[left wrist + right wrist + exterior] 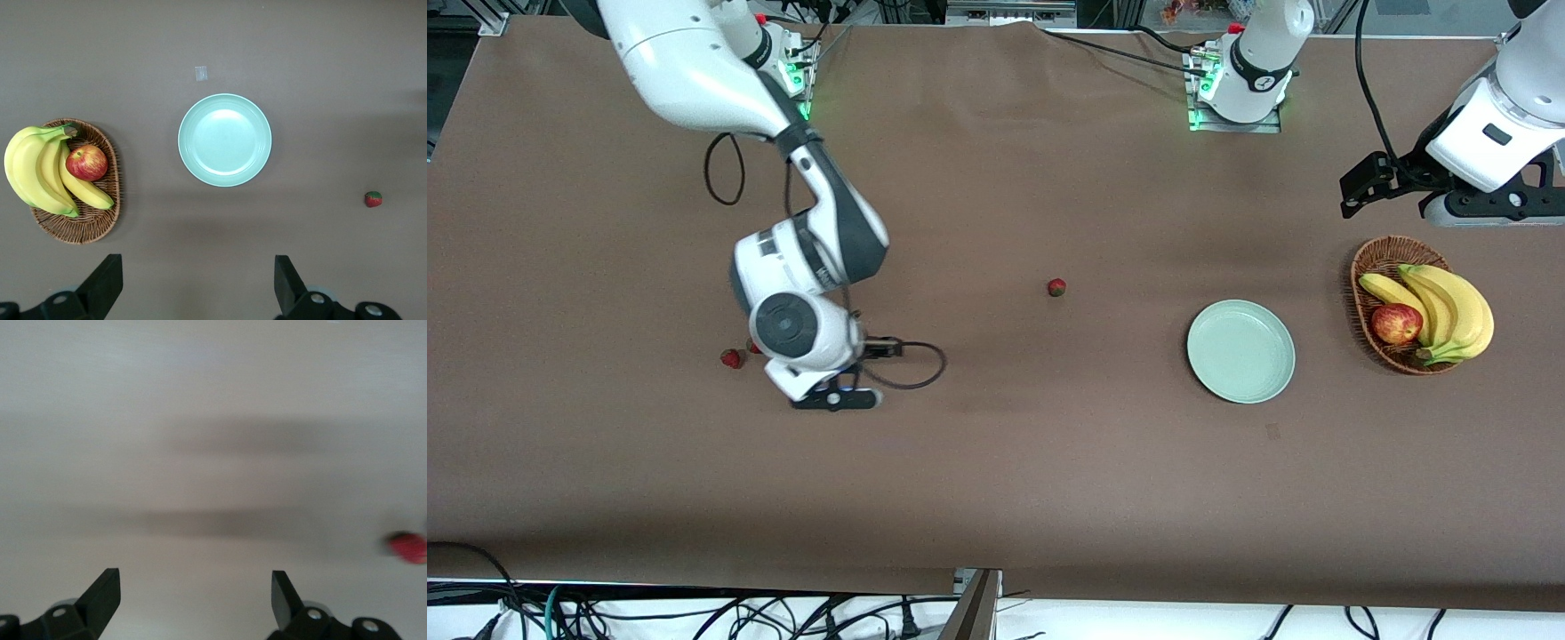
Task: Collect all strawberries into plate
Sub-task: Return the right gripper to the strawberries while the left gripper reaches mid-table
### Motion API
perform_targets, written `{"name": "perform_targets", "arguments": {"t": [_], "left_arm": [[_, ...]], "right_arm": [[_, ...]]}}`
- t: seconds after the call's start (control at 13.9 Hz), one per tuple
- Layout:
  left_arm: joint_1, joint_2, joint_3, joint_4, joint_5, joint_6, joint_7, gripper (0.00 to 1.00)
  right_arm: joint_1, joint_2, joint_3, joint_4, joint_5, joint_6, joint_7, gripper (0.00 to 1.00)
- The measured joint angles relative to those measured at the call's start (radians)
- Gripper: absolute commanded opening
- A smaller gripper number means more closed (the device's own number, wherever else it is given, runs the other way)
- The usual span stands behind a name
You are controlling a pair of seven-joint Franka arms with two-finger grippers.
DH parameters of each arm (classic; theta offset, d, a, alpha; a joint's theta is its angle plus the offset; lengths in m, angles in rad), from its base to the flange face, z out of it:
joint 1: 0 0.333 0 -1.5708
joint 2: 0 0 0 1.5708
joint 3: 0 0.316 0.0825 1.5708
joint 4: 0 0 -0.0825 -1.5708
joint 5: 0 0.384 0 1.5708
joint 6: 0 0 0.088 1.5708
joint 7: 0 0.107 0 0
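Note:
Three strawberries lie on the brown table. One (pixel 1056 287) is mid-table, also in the left wrist view (pixel 373 199). Two lie close together at the right arm's end: one (pixel 732 358) in the open, one (pixel 753 347) partly hidden by the right hand (pixel 800 342). The mint-green plate (pixel 1240 351) is empty, also in the left wrist view (pixel 225 139). My right gripper (pixel 193 597) is open and empty, low over bare table, with a blurred strawberry (pixel 408 547) off to one side. My left gripper (pixel 197 283) is open and empty, held high near the basket, where that arm waits.
A brown wicker basket (pixel 1369 267) with bananas (pixel 1449 307) and a red apple (pixel 1396 323) stands beside the plate toward the left arm's end. A cable loop (pixel 911 364) hangs from the right hand. Cables run along the table's near edge.

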Motion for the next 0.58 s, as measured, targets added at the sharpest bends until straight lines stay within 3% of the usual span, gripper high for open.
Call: {"name": "perform_targets", "arguments": {"t": [0.22,0.58], "left_arm": [[0.0,0.0,0.0,0.0,0.0,-0.004,0.0,1.0],[-0.005,0.036,-0.002,0.0,0.0,-0.006,0.001,1.0]], "right_arm": [[-0.055,0.003,-0.053,-0.04,0.0,-0.009,-0.118,1.0],[-0.056,0.002,-0.104,-0.093,0.0,-0.009,-0.133,1.0]]}}
